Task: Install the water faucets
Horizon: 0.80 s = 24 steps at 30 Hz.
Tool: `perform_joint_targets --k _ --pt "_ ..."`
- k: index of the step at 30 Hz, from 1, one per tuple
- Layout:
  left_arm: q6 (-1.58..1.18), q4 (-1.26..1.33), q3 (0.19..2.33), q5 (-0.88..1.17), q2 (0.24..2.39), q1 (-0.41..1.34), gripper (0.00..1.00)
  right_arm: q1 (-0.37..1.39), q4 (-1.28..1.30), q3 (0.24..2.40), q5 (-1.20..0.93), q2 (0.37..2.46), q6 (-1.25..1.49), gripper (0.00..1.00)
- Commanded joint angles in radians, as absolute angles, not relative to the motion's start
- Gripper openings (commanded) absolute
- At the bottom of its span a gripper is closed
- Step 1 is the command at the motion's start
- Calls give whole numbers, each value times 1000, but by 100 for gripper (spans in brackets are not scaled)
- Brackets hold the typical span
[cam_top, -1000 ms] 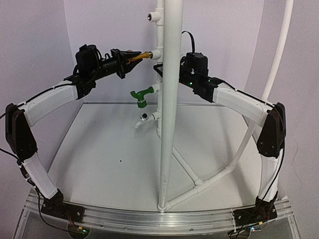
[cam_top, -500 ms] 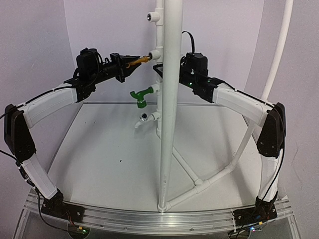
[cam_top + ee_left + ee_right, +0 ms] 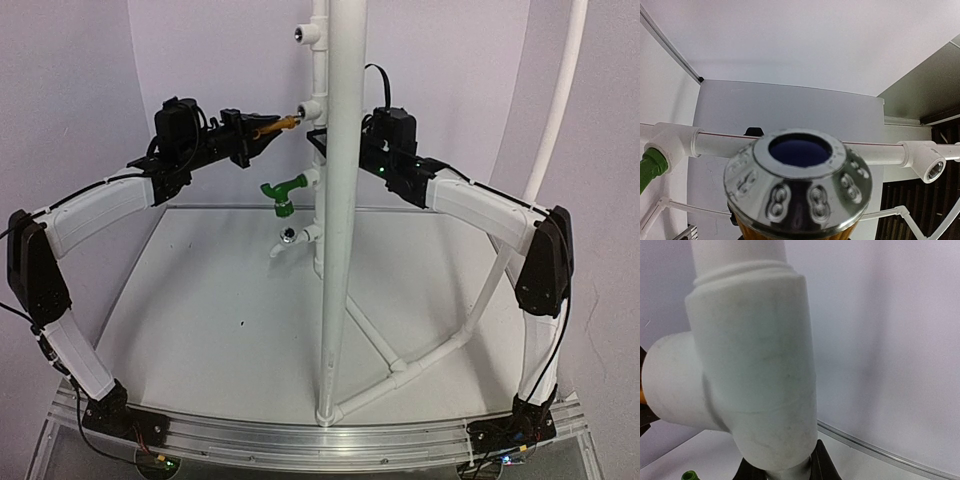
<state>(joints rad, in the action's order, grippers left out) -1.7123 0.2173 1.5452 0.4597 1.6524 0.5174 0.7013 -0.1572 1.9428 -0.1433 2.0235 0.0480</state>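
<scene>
**A:** Left gripper (image 3: 255, 132) is pressed tight on the brass faucet (image 3: 275, 125). Its threaded end points ahead at the open white tee (image 3: 312, 107), just beyond the fingertips. It's close, but not seated as far as I can see.

**B:** That's the danger for me. Come in tilted and the threads could cross. Smooth brass between 2 hard fingers could also twist loose and drop to the bench (image 3: 200, 300) below.

**A:** The left wrist view gives little help. The round chrome knob (image 3: 799, 182), with its dimpled rim and dark blue cap, hides the tee ahead.

**B:** Right gripper (image 3: 318, 140), opposite, looks clamped on the white pipe (image 3: 740, 255) just under that tee. Glossy plastic is slick, so if that hold slides, the pipe swings off line.

**A:** The green faucet (image 3: 283, 190), with its downturned spout, sits in the next tee down, below the left gripper. By my reckoning, 2 in, 1 to go.
</scene>
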Motion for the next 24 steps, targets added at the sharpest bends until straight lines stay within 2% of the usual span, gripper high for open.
perform_joint_targets --k 1,24 --pt "-1660 225 1579 435 1553 526 0 761 -247 1944 -229 1969 175 0" --pt "-1642 210 1628 429 1609 549 0 762 -247 1933 -267 1953 178 0"
